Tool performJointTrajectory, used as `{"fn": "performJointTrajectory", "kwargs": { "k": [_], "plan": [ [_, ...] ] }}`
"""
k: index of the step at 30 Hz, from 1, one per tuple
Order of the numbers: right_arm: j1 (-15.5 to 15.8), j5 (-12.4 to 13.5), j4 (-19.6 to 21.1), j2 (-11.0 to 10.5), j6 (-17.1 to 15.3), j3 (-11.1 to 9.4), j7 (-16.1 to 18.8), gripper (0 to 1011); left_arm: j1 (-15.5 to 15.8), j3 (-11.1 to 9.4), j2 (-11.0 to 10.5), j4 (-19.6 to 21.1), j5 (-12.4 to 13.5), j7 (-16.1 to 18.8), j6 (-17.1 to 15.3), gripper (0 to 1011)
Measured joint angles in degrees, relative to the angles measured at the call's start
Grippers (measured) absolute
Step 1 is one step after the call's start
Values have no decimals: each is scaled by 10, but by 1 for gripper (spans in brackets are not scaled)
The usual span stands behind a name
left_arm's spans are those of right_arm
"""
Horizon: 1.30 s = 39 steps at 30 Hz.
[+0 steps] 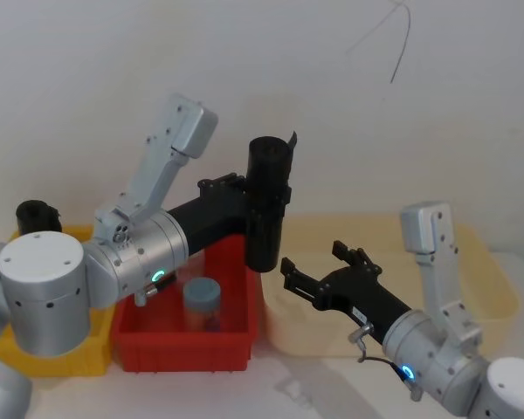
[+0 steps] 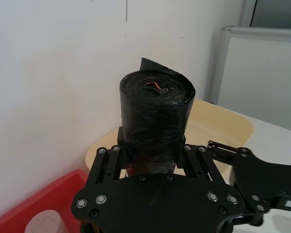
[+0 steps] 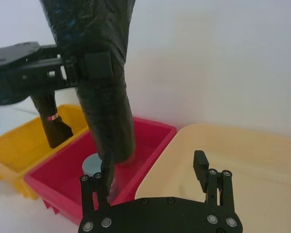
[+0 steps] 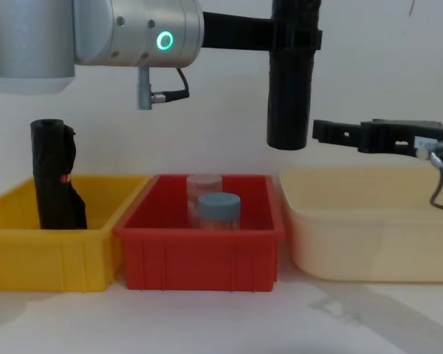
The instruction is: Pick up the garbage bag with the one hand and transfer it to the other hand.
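Note:
The garbage bag point(image 1: 266, 209), a plain black roll, hangs upright in the air over the red bin's right end. My left gripper point(image 1: 275, 194), on the green-lit arm, is shut on the garbage bag's point(image 2: 155, 116) middle, as the left wrist view shows. The chest view shows the garbage bag point(image 4: 289, 88) with its lower end free. My right gripper point(image 1: 313, 257), on the blue-lit arm, stands open just to the right of that lower end and holds nothing. In the right wrist view the right gripper point(image 3: 153, 165) has one fingertip close beside the roll point(image 3: 104, 97).
A yellow bin point(image 4: 29, 258) at the left holds a second black roll with a red mark point(image 4: 55, 177). The red bin point(image 4: 199, 258) holds a clear jar with a blue lid point(image 4: 219, 210). A cream tub point(image 4: 369, 236) sits under the right gripper. A white wall stands close behind.

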<state>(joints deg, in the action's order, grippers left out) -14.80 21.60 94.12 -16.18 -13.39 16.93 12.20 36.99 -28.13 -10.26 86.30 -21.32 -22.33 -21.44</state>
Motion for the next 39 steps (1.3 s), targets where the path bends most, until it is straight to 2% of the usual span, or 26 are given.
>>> {"fn": "performJointTrajectory", "kwargs": {
  "k": [9,23,39],
  "plan": [
    [-14,4,-14,15,-8,3,0,1001,-1,-6,5,-6,-6,0,4,503],
    [-17,27,-11,17,-26,9,22,1001,2,-15,10,-17,-9,6,18,503],
    [-38,26,-17,25,-31,30,19,1001,-1,-18,19,-22,-23,10,40,503]
  ]
}}
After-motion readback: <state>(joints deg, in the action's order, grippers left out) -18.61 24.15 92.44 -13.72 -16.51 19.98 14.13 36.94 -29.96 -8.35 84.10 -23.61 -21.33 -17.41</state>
